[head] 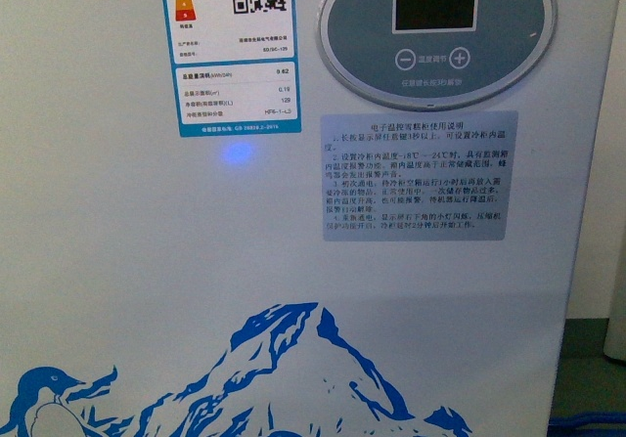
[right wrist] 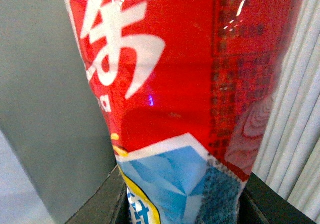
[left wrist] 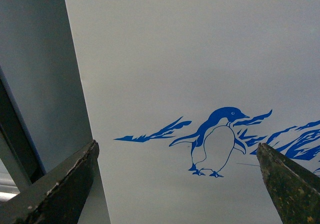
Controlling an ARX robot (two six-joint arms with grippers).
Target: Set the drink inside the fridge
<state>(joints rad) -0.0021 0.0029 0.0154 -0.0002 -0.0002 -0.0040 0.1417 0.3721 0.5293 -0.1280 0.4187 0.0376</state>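
The white fridge front fills the background. The right gripper is clamped on the drink, whose red label fills that wrist view. The left gripper stands wide apart, facing the fridge's blue penguin.

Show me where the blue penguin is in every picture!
Front view: the penguin is in the bottom left corner, partly cut off.
Left wrist view: the whole penguin shows between the left gripper's open jaws.
Right wrist view: not there; the drink fills the picture.
Shared landmark: the blue mountain drawing on the fridge, beside the penguin in both those views.
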